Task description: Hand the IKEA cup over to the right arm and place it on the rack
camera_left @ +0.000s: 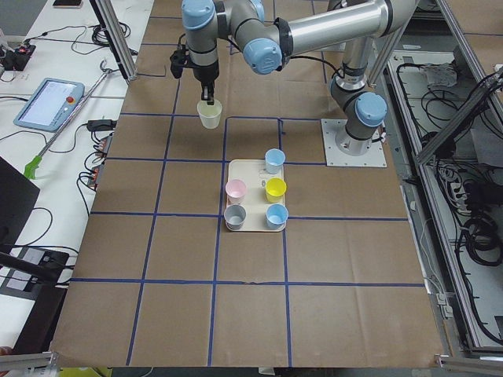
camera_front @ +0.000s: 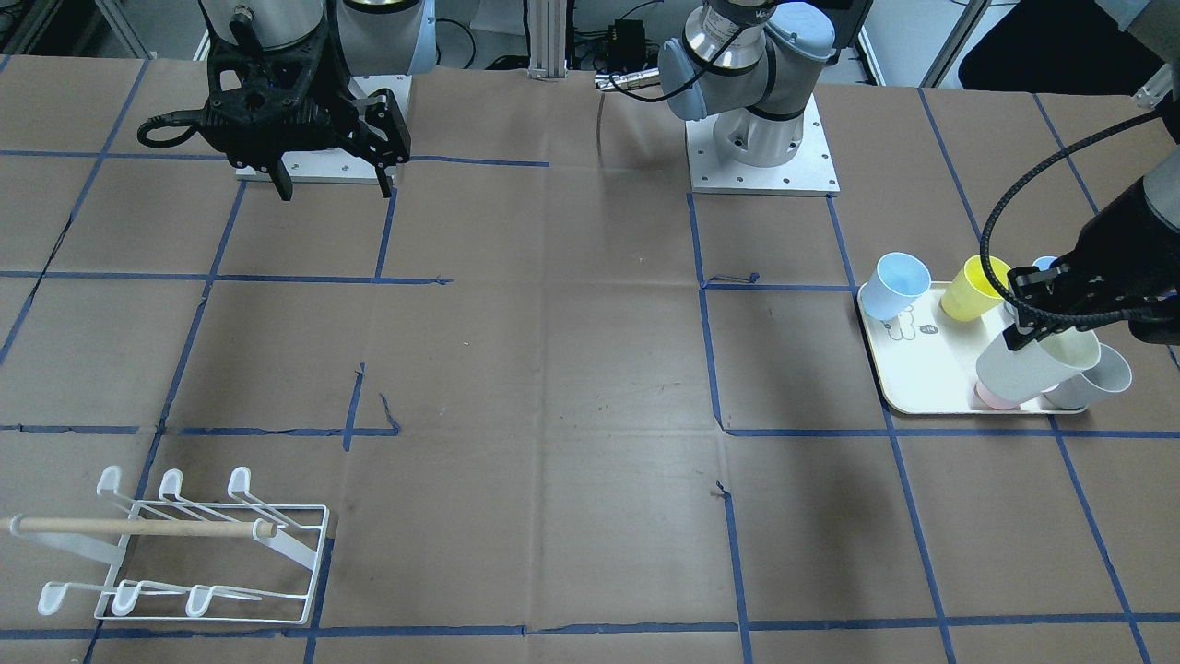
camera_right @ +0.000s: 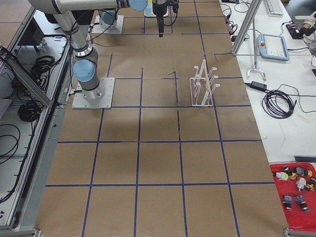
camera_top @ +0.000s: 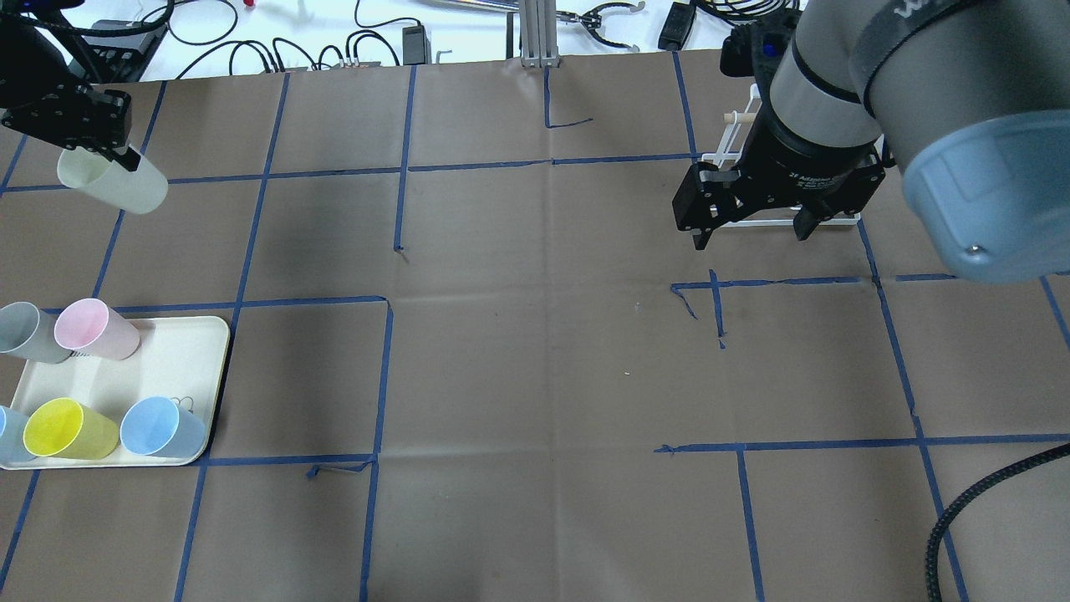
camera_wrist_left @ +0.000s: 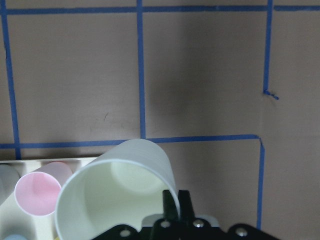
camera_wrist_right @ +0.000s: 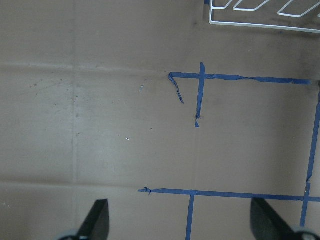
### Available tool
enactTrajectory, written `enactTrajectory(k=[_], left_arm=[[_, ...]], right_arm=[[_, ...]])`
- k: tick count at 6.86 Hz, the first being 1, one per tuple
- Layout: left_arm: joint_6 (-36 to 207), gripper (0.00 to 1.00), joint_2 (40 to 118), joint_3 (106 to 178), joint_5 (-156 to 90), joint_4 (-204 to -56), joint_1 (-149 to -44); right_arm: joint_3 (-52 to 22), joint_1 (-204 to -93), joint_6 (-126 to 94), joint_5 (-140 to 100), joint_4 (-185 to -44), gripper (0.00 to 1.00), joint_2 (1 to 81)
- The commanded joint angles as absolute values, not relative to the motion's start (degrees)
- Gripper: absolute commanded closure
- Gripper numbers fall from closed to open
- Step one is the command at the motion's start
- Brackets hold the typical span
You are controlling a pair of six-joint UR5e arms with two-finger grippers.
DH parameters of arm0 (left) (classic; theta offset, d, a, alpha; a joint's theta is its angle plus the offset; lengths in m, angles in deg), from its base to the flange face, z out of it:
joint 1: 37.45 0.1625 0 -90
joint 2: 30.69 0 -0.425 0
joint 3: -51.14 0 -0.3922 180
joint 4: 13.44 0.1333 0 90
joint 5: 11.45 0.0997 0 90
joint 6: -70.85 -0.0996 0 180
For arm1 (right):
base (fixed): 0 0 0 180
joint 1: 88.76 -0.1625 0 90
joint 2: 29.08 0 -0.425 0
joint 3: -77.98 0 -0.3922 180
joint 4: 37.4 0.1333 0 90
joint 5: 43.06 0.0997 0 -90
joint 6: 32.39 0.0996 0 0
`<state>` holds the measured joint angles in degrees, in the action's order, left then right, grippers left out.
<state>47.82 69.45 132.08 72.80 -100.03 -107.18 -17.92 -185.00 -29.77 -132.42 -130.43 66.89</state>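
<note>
The left wrist view makes plain what the overhead leaves vague: the left pincer (camera_wrist_left: pixel 176 204) pinches the wall of the cream cup (camera_wrist_left: pixel 115 195) (tilted, off the counter (camera_wrist_left: pixel 200 75)). Overhead, that cup hangs at ten o'clock, the tray (camera_top: pixel 180 355) with five cups (camera_top: pixel 163 426) at eight. The right pincer (camera_top: pixel 750 237), spread wide and empty at two o'clock, hides part of the wire rack (camera_top: pixel 719 155).

tray (camera_top: pixel 180 359) with five cups (camera_top: pixel 88 329) on the worktop (camera_top: pixel 535 334) at the left end, rack (camera_front: pixel 138 527) off at the right end, left gripper (camera_top: pixel 125 157) with a cup (camera_top: pixel 113 182) out past the tray
</note>
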Motion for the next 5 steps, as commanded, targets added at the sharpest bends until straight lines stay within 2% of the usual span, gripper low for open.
enactTrajectory(k=[1,4,5], left_arm=[[48.00,1.00,68.63,136.28,65.81,-86.89,-111.09],[48.18,1.00,63.98,151.90,52.94,-59.77,-113.30],[47.92,1.00,63.97,155.78,46.18,-51.67,-113.30]], right_arm=[[-17.99,-185.09,-29.76,-132.19,-133.71,0.00,66.98],[-18.25,-185.26,-29.76,-132.18,-147.48,0.00,66.46],[-20.52,-185.27,-29.76,-129.05,-153.70,0.01,65.76]])
